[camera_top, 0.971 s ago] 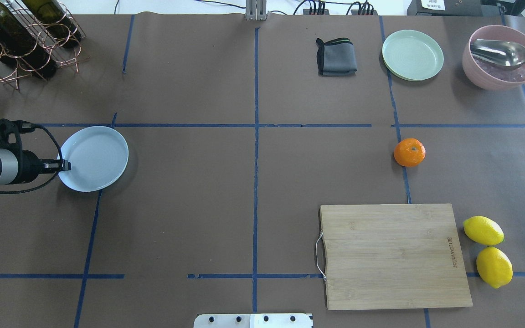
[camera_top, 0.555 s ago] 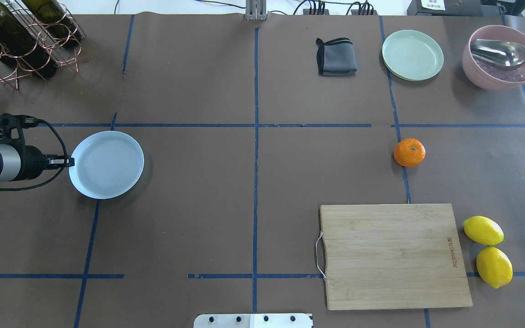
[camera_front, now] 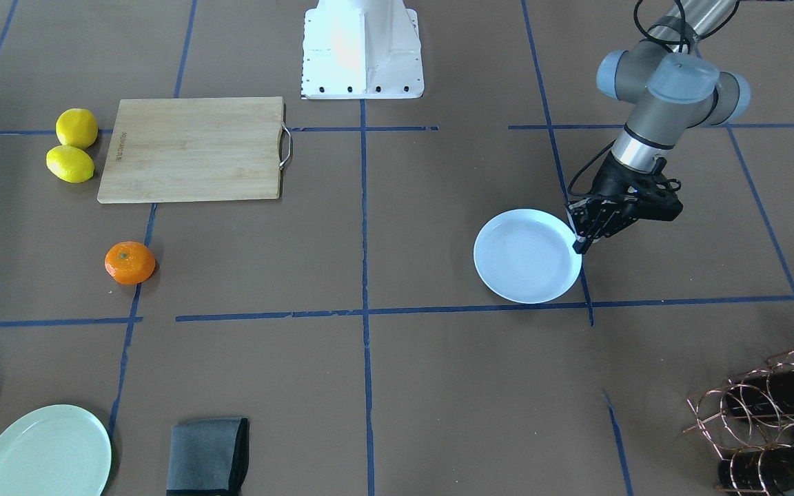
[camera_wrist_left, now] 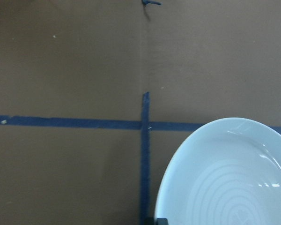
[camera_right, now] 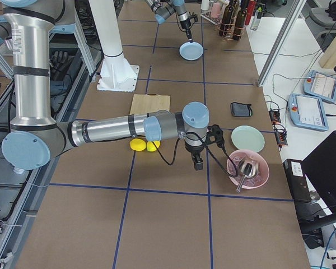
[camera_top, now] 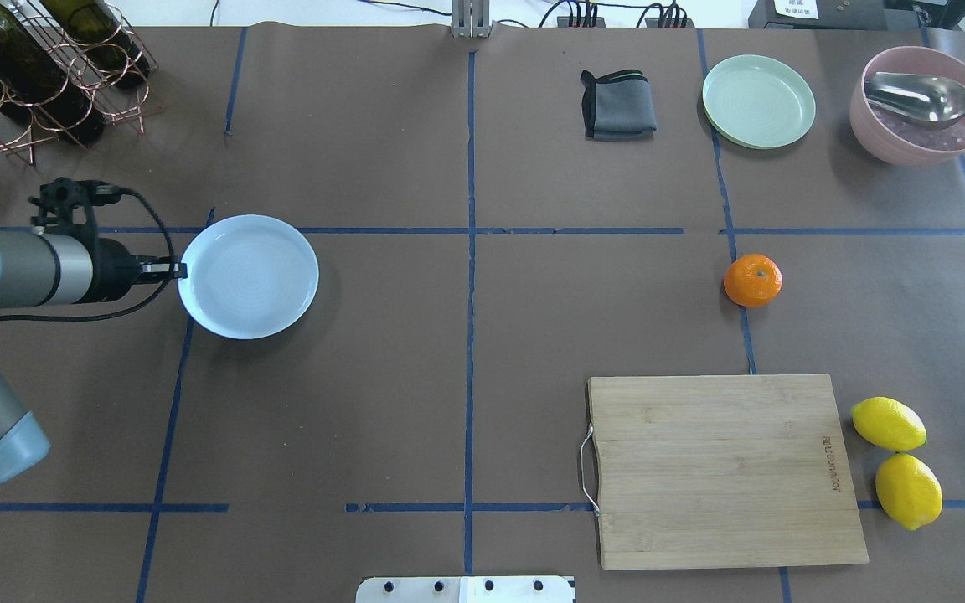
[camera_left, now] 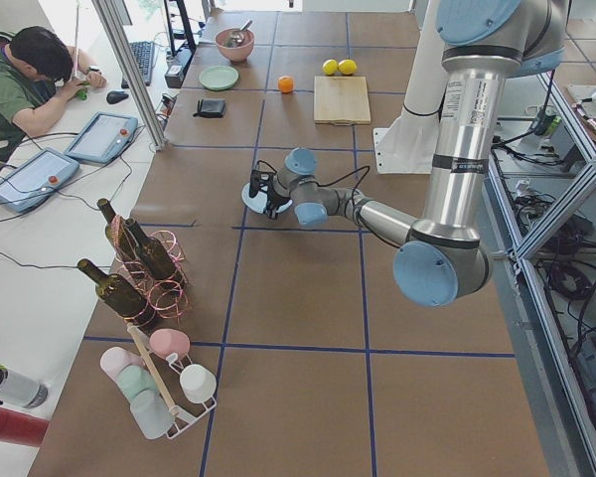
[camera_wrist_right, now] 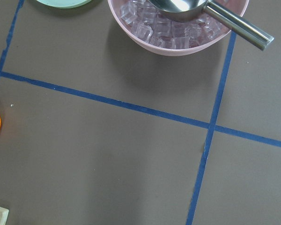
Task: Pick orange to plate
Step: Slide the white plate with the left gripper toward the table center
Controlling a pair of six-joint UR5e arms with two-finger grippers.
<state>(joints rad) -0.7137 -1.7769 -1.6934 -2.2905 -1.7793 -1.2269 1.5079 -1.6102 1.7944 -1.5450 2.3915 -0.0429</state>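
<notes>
Your surface (camera_top: 365,377) is covered in matte brown paper, seamed in places and gridded with blue tape lines (camera_top: 471,293); beyond its far edge, cables and plugs run along a white strip. The biggest thing on it is the rectangular bamboo cutting board (camera_top: 721,469) with a wire handle, lying flat on the robot's right. A copper wire rack (camera_top: 38,75) with dark bottles fills the far left corner. At far right a round pink bowl (camera_top: 876,142) holds clear ice cubes (camera_wrist_right: 150,28) and a steel scoop (camera_top: 918,96). The plate (camera_top: 252,280), pale bluish-white with faint concentric rings, is held in the air over the left half. The left end effector (camera_top: 179,270) is pinching its near-left rim. A pale green plate (camera_top: 759,100) and a folded grey cloth (camera_top: 619,107) lie at far right. Two glossy yellow lemons (camera_top: 888,423) touch beside the board. The orange (camera_top: 752,280), small and dimpled, rests on a tape line between the green plate and the board, well apart from the plate; the stretch between them is brown paper and tape. The right end effector (camera_right: 197,163) hangs near the pink bowl; you cannot tell how its fingers stand.
</notes>
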